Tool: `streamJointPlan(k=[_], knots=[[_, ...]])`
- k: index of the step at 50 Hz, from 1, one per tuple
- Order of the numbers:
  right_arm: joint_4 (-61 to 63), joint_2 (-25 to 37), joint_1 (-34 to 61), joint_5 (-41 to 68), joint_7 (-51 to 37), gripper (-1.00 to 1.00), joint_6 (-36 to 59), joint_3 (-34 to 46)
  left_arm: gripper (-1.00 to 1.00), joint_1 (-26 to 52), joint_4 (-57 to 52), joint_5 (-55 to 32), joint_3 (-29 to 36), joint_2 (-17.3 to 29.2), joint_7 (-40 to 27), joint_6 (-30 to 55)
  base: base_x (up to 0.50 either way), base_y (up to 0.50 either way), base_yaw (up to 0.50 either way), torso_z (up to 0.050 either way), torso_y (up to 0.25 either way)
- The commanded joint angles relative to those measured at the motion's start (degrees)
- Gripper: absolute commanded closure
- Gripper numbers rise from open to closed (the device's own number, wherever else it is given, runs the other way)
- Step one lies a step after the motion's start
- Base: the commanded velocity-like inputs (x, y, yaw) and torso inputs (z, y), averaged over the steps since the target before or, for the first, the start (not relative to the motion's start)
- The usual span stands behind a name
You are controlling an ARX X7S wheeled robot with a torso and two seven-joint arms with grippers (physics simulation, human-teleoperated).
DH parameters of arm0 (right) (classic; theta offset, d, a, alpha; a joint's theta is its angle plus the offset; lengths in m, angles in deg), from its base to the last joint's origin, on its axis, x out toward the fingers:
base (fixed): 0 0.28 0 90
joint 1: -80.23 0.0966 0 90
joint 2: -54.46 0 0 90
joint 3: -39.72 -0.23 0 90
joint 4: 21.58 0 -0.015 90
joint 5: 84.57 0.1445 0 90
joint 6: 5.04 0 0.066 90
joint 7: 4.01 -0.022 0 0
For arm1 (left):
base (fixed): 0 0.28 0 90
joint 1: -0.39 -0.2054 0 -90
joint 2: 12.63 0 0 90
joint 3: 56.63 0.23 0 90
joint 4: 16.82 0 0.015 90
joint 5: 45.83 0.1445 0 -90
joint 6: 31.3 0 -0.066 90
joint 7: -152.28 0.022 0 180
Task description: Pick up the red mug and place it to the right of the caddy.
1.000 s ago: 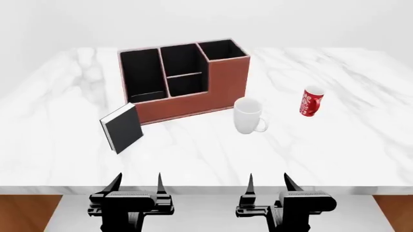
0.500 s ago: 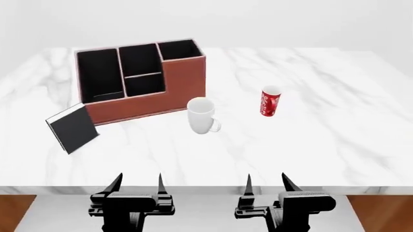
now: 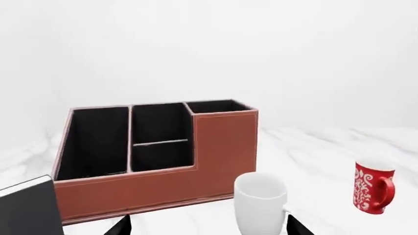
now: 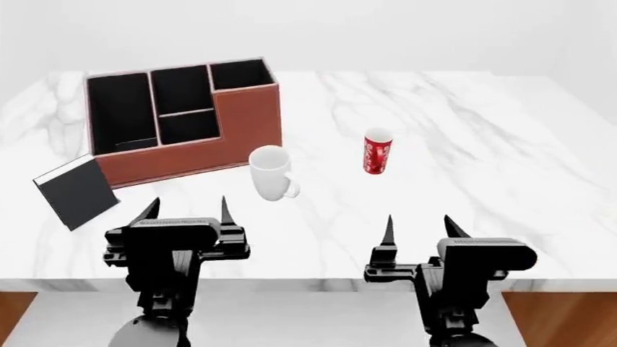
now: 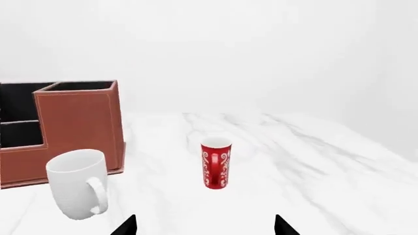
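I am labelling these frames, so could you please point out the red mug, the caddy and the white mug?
red mug (image 4: 376, 152): head view, on its patterned side.
caddy (image 4: 193, 152): head view, on its front wall.
white mug (image 4: 269, 173): head view, on its body.

My view has shifted: the caddy (image 4: 183, 119), the white mug (image 4: 271, 172) and the red mug (image 4: 376, 151) sit more to the left than before. My left gripper (image 4: 185, 212) and right gripper (image 4: 420, 229) came up over the table edge.
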Motion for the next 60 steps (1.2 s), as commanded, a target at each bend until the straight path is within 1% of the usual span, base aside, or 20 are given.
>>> streamJointPlan(k=[1, 10, 31, 38, 60], knots=[[15.0, 2.6, 5.9, -0.3, -3.5, -1.0, 14.9, 0.8, -1.0, 8.1, -18.0, -2.0, -1.5, 1.1, -2.0, 17.5, 0.0, 0.0, 0.0, 0.0, 0.0], [13.1, 3.0, 5.3, 0.0, -3.2, -1.0, 13.6, 1.3, -1.0, 7.3, -16.4, -1.9, -1.0, 1.7, -2.5, 14.9, 0.45, 0.0, 0.0, 0.0, 0.0], [11.3, 3.7, 6.0, 0.6, -3.5, -1.0, 13.0, 1.8, -1.0, 8.0, -17.0, -2.4, -0.2, 2.7, -3.9, 15.6, 0.5, 0.0, 0.0, 0.0, 0.0], [10.8, 4.0, 6.1, 0.8, -3.6, -1.0, 12.7, 1.9, -1.0, 9.0, -18.4, -3.1, -0.4, 3.0, -4.2, 17.8, 0.5, 0.0, 0.0, 0.0, 0.002], [10.3, 4.5, 5.7, 1.5, -3.8, -1.0, 11.7, 2.6, -1.0, 8.5, -17.3, -3.9, -0.1, 3.8, -4.9, 16.5, 0.5, 0.0, 0.0, 0.0, 0.001]])
